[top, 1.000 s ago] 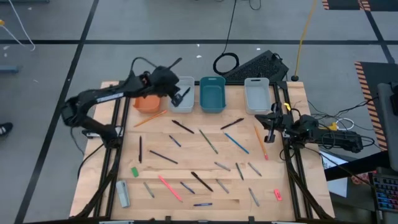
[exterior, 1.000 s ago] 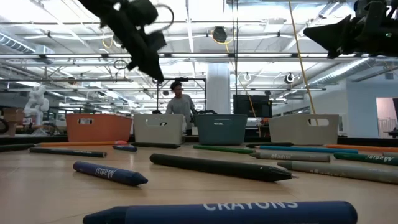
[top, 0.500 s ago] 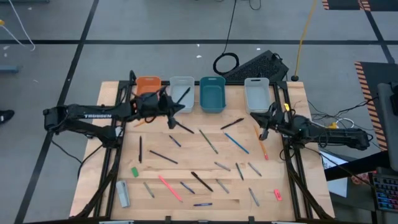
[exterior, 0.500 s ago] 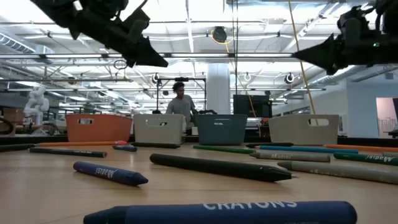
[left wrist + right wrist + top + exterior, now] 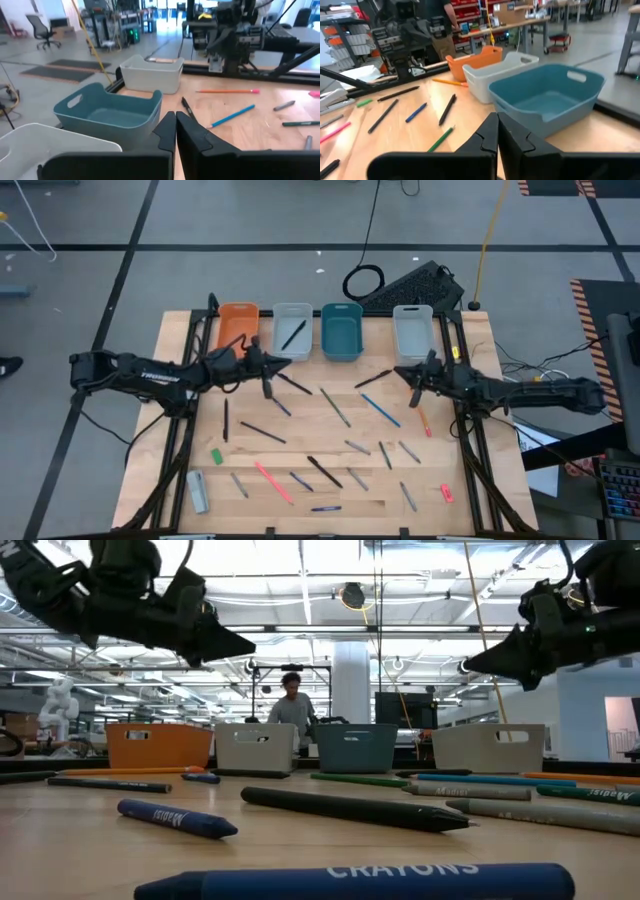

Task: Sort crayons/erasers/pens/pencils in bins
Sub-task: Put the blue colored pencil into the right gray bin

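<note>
Four bins stand in a row at the table's far edge: orange [image 5: 238, 320], grey-white [image 5: 292, 330] with a black pen [image 5: 294, 333] lying in it, teal [image 5: 341, 332] and grey-white [image 5: 413, 330]. Pens, pencils and crayons lie scattered over the wooden table [image 5: 180, 420]. A green eraser [image 5: 216, 456] lies near the left and a pink-red eraser [image 5: 446, 493] near the right. My left gripper [image 5: 284, 363] hovers shut in front of the first grey-white bin, holding nothing. My right gripper [image 5: 399, 371] hovers shut near a black pen [image 5: 372, 378], holding nothing.
A grey-white stick [image 5: 197, 490] lies at the near left. An orange pencil [image 5: 420, 410] lies below my right arm. A keyboard [image 5: 415, 285] and a cable coil [image 5: 363, 280] sit behind the bins. A person [image 5: 290, 705] stands far behind the table.
My left gripper has drawn back from above the first grey-white bin toward the table's near edge, its arm stretching out level. My right gripper has moved toward the table's left edge and sunk a little.
</note>
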Controlling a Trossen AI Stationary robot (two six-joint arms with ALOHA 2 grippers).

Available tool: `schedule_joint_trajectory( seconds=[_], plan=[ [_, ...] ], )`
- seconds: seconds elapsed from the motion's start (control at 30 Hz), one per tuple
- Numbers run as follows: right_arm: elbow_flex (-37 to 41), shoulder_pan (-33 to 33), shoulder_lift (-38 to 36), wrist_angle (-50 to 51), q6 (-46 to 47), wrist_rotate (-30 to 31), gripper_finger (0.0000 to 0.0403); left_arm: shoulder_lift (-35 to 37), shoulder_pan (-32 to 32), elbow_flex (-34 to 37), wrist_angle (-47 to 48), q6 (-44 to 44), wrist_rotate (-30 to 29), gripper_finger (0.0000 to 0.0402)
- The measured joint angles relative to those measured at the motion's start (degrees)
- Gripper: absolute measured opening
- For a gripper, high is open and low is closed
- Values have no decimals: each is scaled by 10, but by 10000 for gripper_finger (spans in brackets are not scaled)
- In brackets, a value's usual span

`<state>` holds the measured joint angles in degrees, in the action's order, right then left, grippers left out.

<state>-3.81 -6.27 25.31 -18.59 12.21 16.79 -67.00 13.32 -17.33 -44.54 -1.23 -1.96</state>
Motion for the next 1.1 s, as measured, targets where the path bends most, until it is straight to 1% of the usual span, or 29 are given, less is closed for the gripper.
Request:
schedule_joint_trajectory(
  seconds=[0.1, 0.2, 0.43, 0.57, 0.7, 0.87, 0.97, 1.1],
  plan=[
    [-1, 0, 17, 0, 19, 0, 0, 0, 2, 21, -36, -4, 0, 13],
    [-11, 0, 39, 15, 29, 0, 0, 0, 3, 24, -38, -11, 0, 4],
    [-65, 0, 126, 43, 5, -5, 0, 0, 3, 24, -41, -17, 0, 19],
    [-109, 0, 170, 93, 7, -20, 0, 0, 3, 24, -41, -17, 0, 12],
    [-158, 0, 204, 185, 48, -21, 0, 0, 3, 24, -40, -17, 0, 4],
    [-208, 0, 241, 283, 126, -41, 0, 0, 3, 24, -41, -17, 0, 17],
    [-220, 0, 261, 321, 162, -51, 2, 0, 3, 24, -41, -18, 0, 11],
    [-222, 0, 290, 347, 209, -70, 17, 0, 3, 24, -37, -17, 0, 5]
  ],
)
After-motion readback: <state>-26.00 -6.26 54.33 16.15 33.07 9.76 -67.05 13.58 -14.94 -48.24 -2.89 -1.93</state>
